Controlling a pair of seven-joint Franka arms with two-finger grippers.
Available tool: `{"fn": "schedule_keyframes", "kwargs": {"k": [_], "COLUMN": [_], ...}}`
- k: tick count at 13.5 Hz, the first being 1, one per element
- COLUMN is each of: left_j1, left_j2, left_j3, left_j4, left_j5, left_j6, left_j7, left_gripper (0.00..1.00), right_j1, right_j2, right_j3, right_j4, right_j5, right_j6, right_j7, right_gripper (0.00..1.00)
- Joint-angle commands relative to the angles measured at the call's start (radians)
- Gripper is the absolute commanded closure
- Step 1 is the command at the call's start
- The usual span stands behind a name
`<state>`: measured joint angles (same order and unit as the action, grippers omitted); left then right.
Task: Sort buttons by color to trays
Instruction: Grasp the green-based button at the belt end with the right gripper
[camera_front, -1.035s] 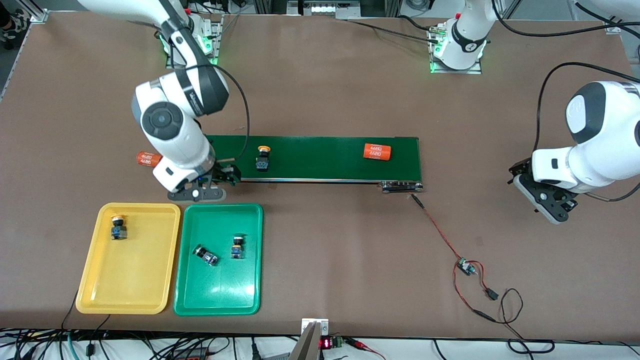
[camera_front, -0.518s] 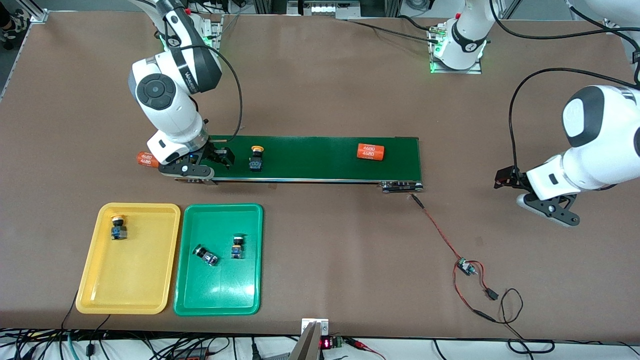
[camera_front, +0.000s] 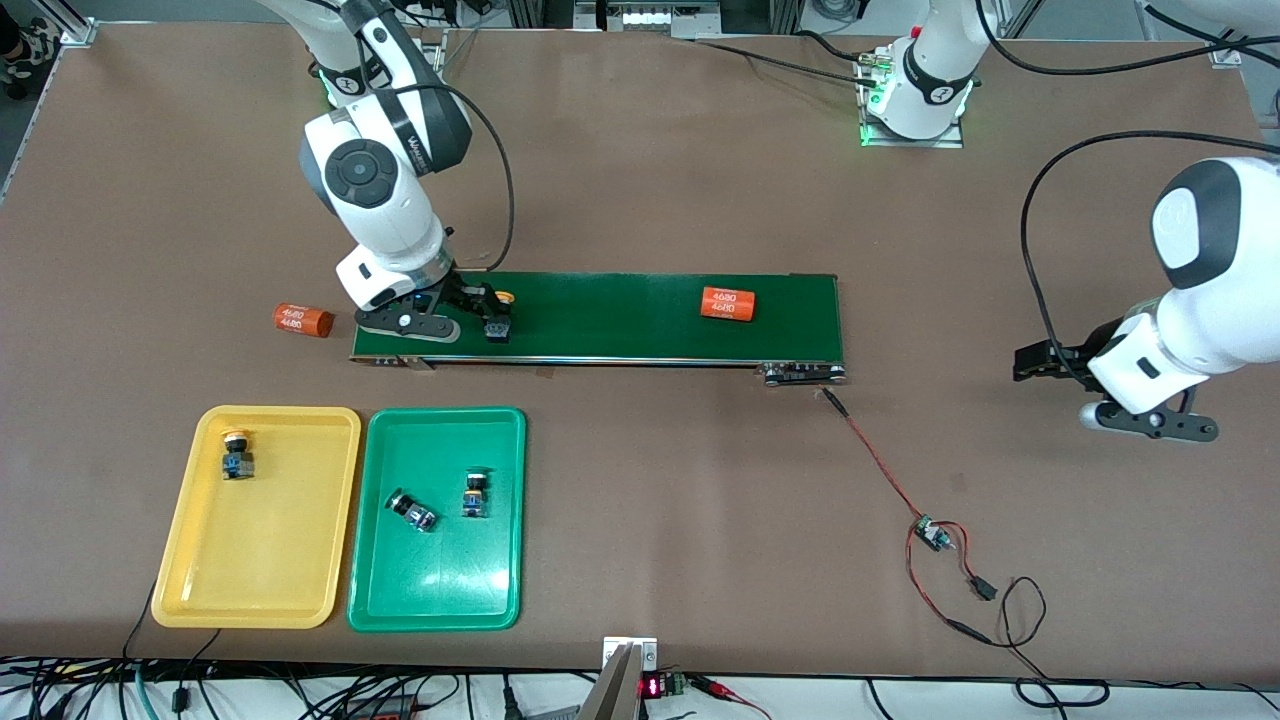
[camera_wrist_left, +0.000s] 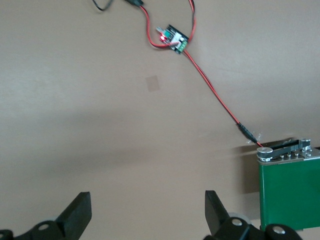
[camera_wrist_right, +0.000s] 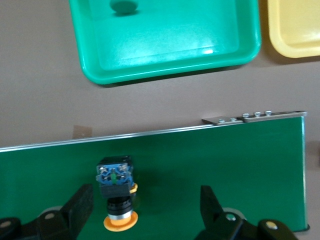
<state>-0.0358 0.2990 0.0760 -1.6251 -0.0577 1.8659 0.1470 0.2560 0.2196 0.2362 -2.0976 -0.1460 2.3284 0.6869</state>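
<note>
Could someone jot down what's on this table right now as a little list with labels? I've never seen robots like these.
Right gripper: fingers open around the yellow-capped push-button on the long dark green conveyor belt, not closed.
Left gripper: open, waiting over bare table.
Yellow plastic tray: one yellow-capped button.
Green plastic tray: two green-capped buttons.
Orange cylinders: one on belt, one on table.

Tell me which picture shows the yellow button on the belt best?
The right wrist view: the yellow button lies large between the open right gripper fingers. The front view shows it small, partly hidden. The left wrist view misses it.
</note>
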Motion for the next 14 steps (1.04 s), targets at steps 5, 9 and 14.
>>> {"fn": "schedule_keyframes", "kwargs": {"k": [5,9,14], "left_j1": [0.065,0.076,0.07], "left_j2": [-0.124,-0.109,-0.112], "left_j3": [-0.085,-0.121,-0.125], "left_j4": [0.016,0.109,0.11], "left_j5": [-0.011,0.027,0.016], "left_j6": [-0.149,-0.195,-0.203], "left_j7": [-0.216,-0.219,-0.251], "left_gripper": [0.0,0.0,0.0], "right_j1": [0.005,0.002,-0.038], "right_j2": [0.05,0.083,0.106], "right_j3": [0.015,0.014,0.006], "right_j4": [-0.01,-0.013,-0.033], "right_j5": [-0.063,-0.067,-0.078], "right_j6": [0.077,0.114,0.149], "right_j7": [-0.053,-0.069,-0.148], "right_gripper": [0.05,0.05,0.06]}}
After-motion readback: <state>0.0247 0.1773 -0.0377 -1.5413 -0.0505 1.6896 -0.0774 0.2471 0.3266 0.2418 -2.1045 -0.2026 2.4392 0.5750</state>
